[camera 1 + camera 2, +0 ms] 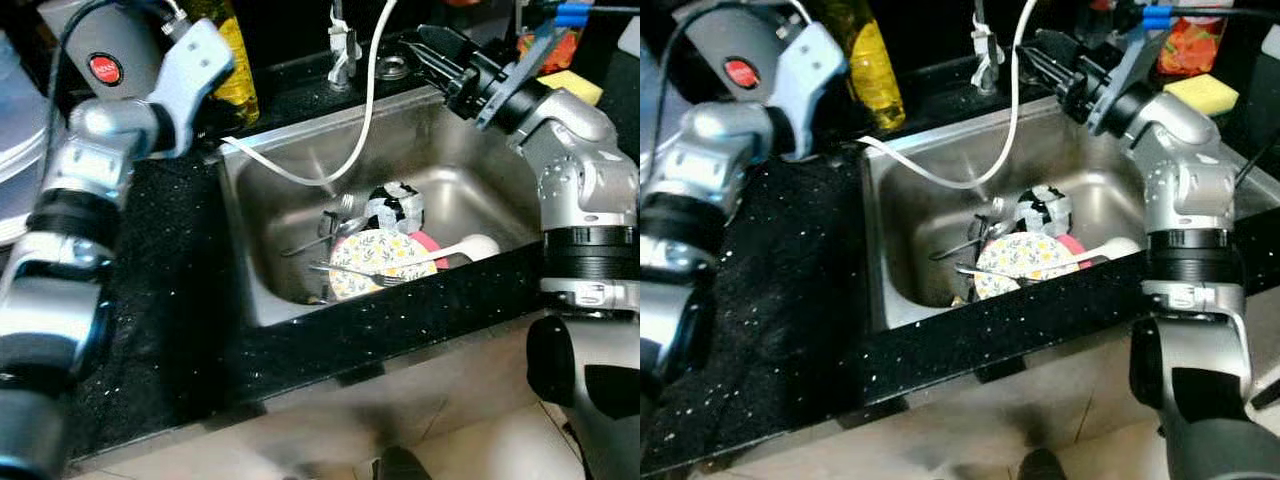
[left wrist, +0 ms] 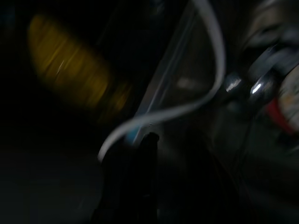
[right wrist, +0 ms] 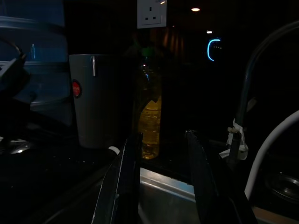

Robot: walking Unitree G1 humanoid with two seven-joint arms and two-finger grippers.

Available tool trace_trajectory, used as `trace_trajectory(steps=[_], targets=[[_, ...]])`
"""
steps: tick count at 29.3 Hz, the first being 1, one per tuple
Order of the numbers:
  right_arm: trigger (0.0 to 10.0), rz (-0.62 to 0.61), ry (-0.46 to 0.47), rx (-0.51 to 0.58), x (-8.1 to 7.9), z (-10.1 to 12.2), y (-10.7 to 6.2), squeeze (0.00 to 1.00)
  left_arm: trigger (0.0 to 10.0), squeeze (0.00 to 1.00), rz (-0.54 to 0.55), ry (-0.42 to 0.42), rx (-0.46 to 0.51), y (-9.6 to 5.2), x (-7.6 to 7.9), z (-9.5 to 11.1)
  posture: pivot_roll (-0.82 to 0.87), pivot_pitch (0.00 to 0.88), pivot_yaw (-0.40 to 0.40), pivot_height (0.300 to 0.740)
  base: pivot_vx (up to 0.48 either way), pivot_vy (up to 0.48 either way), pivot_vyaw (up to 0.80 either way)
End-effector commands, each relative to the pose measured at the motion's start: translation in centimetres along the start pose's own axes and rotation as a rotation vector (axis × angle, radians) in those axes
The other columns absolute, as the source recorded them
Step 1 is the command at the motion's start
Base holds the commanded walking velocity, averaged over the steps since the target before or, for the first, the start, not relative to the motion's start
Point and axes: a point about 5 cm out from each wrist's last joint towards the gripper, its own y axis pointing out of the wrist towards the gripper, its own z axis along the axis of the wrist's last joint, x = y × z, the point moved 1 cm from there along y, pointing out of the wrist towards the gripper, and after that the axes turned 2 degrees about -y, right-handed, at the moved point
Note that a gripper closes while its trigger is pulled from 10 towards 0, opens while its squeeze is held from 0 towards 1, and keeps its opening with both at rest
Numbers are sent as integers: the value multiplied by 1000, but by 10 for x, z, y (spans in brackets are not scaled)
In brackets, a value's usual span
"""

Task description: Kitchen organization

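Note:
A steel sink (image 1: 290,200) is set in the black counter. In it lie a floral plate (image 1: 375,262), a black-and-white mug (image 1: 395,208), a white spoon (image 1: 470,248) and some forks (image 1: 355,272). A white hose (image 1: 365,110) hangs from the tap (image 1: 343,45) into the basin. My right gripper (image 1: 430,50) hovers over the sink's back rim beside the tap, open, with nothing between its fingers (image 3: 128,186). My left arm (image 1: 185,70) reaches over the counter by a yellow bottle (image 1: 235,60). In its dark, blurred wrist view, the left gripper (image 2: 140,182) points at the hose.
A yellow sponge (image 1: 572,85) and a red packet (image 1: 1185,45) lie on the counter behind the right arm. A grey container (image 3: 96,100) stands left of the yellow bottle. Pale water jugs (image 1: 15,120) sit at far left. The counter's front edge runs below the sink.

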Motion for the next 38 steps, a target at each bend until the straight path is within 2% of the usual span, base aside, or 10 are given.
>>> trace_trajectory(steps=[1, 6, 7, 8, 9, 19, 20, 23, 33, 38], targets=[[10000, 33, 10, -2, -6, -3, 7, 0, 10000, 0, 87, -20, -53, -14, -15, -13, -76, 40, 118, 740, 0, 0, 0], [10000, 55, 17, 4, -9, -2, 13, 0, 10000, 0, 402, -329, -84, -21, -38, -43, -72, 46, 103, 740, 0, 0, 0], [10000, 60, 17, 5, -9, -1, 14, 0, 10000, 604, 466, -375, -89, -21, -40, -48, -78, 48, 104, 740, 0, 0, 0], [10000, 63, 17, 6, -10, -1, 15, 0, 10000, 604, 503, -398, -95, -21, -41, -51, -79, 49, 104, 740, 0, 0, 0], [10000, 64, 16, 4, -10, -1, 14, 0, 10000, 1000, 603, -464, -125, -26, -44, -63, -86, 51, 106, 740, 0, 0, 0], [10000, 47, 8, -13, -6, -1, 6, 0, 10000, 1000, 838, -681, -192, -44, -44, -101, -114, 67, 115, 740, 0, 0, 0], [10000, 45, 7, -14, -5, -1, 5, 0, 10000, 0, 875, -756, -185, -44, -43, -106, -116, 72, 115, 740, 0, 0, 0], [10000, 42, 3, -22, -3, -1, 3, 0, 10000, 0, 973, -984, -179, -43, -34, -119, -120, 81, 109, 740, 0, 0, 0], [10000, 63, 10, -34, -5, -3, 7, 0, 10000, 0, 1030, -1168, -263, -35, -8, -146, -114, 92, 89, 740, 0, 0, 0], [10000, 70, 10, -35, -7, -3, 8, 0, 10000, 0, 1062, -1155, -294, -36, -5, -151, -121, 94, 90, 740, 0, 0, 0]])
